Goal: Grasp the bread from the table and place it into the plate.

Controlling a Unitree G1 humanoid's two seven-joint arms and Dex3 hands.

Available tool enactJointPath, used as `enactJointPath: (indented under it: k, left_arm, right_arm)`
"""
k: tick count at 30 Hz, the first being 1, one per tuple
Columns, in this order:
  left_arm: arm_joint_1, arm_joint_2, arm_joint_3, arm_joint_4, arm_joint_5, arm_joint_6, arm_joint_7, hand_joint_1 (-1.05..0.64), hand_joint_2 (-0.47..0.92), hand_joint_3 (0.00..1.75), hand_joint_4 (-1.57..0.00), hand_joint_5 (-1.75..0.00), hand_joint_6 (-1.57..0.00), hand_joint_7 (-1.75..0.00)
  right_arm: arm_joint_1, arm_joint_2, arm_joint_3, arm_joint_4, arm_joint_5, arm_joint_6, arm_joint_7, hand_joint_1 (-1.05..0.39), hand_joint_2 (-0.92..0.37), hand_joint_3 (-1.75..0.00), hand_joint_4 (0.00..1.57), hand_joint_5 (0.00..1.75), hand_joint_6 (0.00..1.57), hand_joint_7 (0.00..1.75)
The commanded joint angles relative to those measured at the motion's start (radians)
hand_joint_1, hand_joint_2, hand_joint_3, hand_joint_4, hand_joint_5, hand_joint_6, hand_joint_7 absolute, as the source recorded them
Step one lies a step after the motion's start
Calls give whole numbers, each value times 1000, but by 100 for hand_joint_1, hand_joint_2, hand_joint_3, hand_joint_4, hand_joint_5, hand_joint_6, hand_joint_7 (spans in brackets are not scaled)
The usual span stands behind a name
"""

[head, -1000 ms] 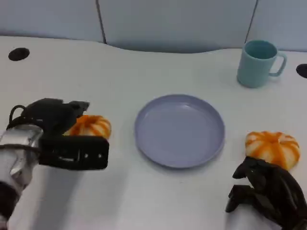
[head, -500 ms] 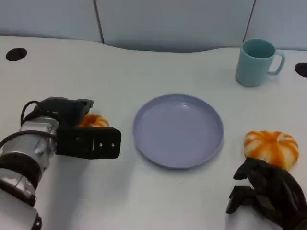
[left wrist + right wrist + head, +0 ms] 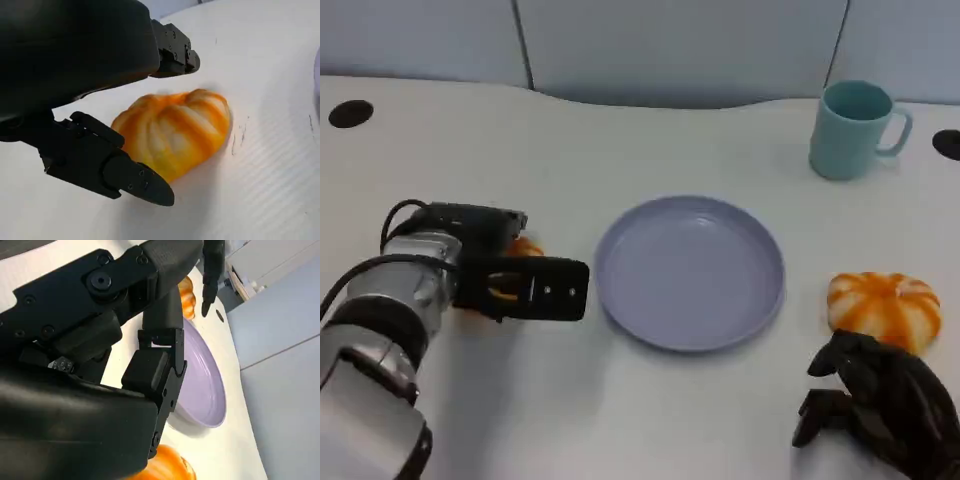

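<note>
While the bread (image 3: 516, 250) lies on the tabletop (image 3: 620, 130) at the left of the head view, just left of the plate (image 3: 689, 270), I have my left hand (image 3: 505, 278) over it, so from above I see little more than an orange edge past the black shell. In the left wrist view the bread (image 3: 175, 131) sits between my fingers (image 3: 125, 172): one lies low along its near side, another reaches over its far side, and both look apart from the crust or barely at it. I judge this hand spread around the loaf with no hold yet, since the bread rests flat on the tabletop.

My right hand (image 3: 880, 405) sits at the lower right of the head view, fingers curled in on nothing, just below a second bread (image 3: 883, 307) that lies right of the plate. A teal mug (image 3: 854, 130) stands at the upper right, well apart from everything.

As for progress, I read this as the early part: the reach is done, the plate holds nothing, and the close, the lift, the short carry rightward and the release are all still ahead. Whether the fingers already touch the loaf I cannot tell
</note>
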Motion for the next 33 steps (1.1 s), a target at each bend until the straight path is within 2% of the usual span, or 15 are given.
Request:
enactJointPath:
  k: [1,6,10,15,22,33]
  left_arm:
    - [-30,3,18,18,-38,7,-66,-41,72,0,-3,-1,-15,-1]
    - [-29,-4,29,30,-64,31,-105,-38,73,0,-3,-2,-17,-1]
    - [-18,-12,11,34,-52,47,-96,-39,76,1,-3,-1,-16,-1]
    - [11,-20,-43,40,-6,42,-8,-46,77,1,-5,-2,-16,0]
    - [53,-31,-71,49,10,36,130,-44,76,0,-5,-1,-14,0]
    - [90,-48,-58,55,-9,33,210,-37,76,0,-14,-5,-21,-2]
  right_arm:
    - [16,-11,-6,-22,9,2,3,-85,-80,-1,141,84,120,88]
    - [32,-15,-12,-43,26,26,5,-86,-79,0,141,85,120,89]
    - [49,-18,-9,-58,19,11,6,-87,-80,-1,141,85,120,89]
    - [74,-19,-12,-86,33,25,12,-87,-80,-1,140,84,119,90]
    - [100,-25,-19,-124,58,68,10,-87,-79,0,139,87,119,92]
    - [120,-33,-20,-157,65,82,5,-86,-79,0,137,90,119,93]
